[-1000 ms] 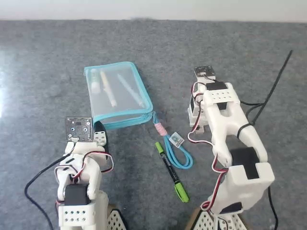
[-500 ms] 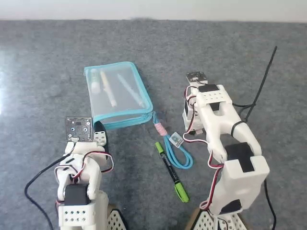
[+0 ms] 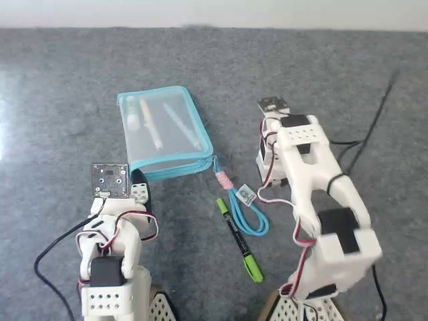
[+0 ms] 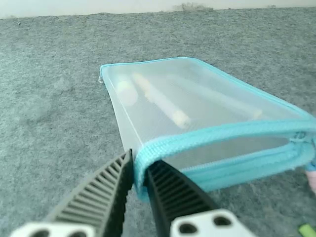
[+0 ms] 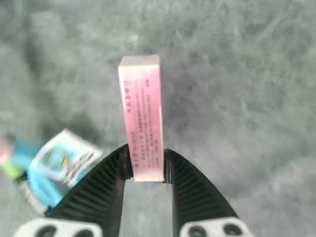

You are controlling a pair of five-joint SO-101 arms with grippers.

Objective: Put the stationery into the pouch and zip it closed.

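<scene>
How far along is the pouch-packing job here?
Done: pale items lie inside the pouch. In hand: left gripper pinches its open zipper edge; right gripper holds a pink eraser. Left: eraser, green pen on the table, then zipping.

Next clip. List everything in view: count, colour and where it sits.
pouch: 1, translucent with teal zip edging, flat on the mat, left of centre.
long items: 3, white, cream and pale, inside the pouch; exact kind hard to tell.
strap: 1, blue loop with a pink section and a small tag, at the pouch's zip corner.
marker: 1, black with green ends, on the mat beside the strap.
eraser: 1, pink, held by the right arm.
mat: 1, grey, under everything.
left arm: 1, white, jaws shut on the pouch's teal edge.
right arm: 1, white, jaws shut on the eraser.
</scene>
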